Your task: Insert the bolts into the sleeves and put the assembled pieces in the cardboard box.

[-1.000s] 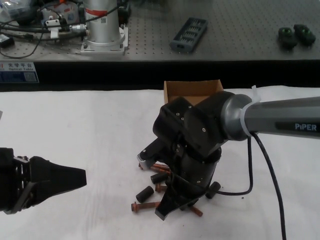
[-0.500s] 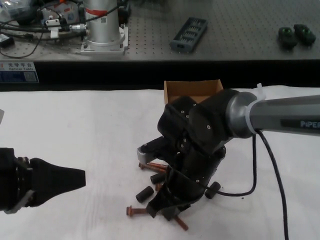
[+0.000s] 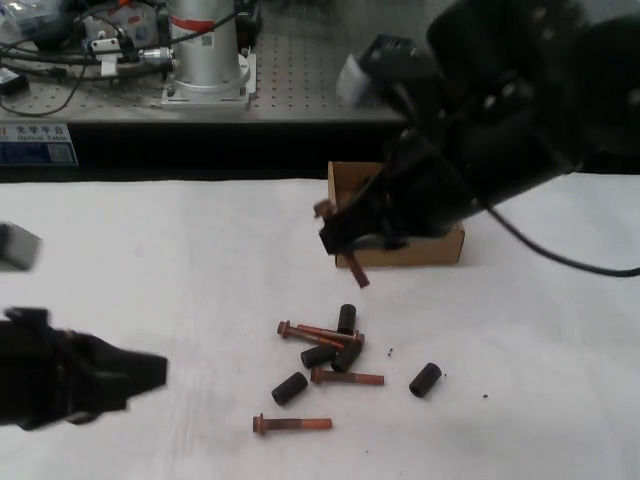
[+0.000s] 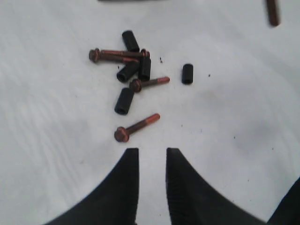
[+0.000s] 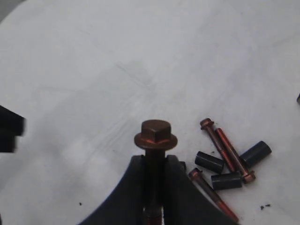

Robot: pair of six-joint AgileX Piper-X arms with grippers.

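1. Two end effectors matter here. Your right end effector (image 5: pixel 153 159) is clamped on a bolt (image 5: pixel 155 135), gripping the shank so the hex head stands clear of the fingertips.
2. That grip leaves the threaded end poking out the other side, which I judge is what you need for feeding it into a sleeve.
3. In the high view, the held bolt hangs above the counter (image 3: pixel 150 250), in front of the cardboard box (image 3: pixel 435 247) and well apart from the pile.
4. Your left end effector (image 4: pixel 152 152) hovers well above the counter, holding nothing, with a narrow gap between its fingers.
5. One loose bolt (image 4: pixel 136 127) lies just ahead of those fingers, pointing right, past the near side of the pile.
6. Several sleeves (image 4: pixel 124 101) lie on their sides among the other bolts, and none appears assembled.
7. You likely need the left side to pick up and steady a sleeve, so the task looks barely begun.
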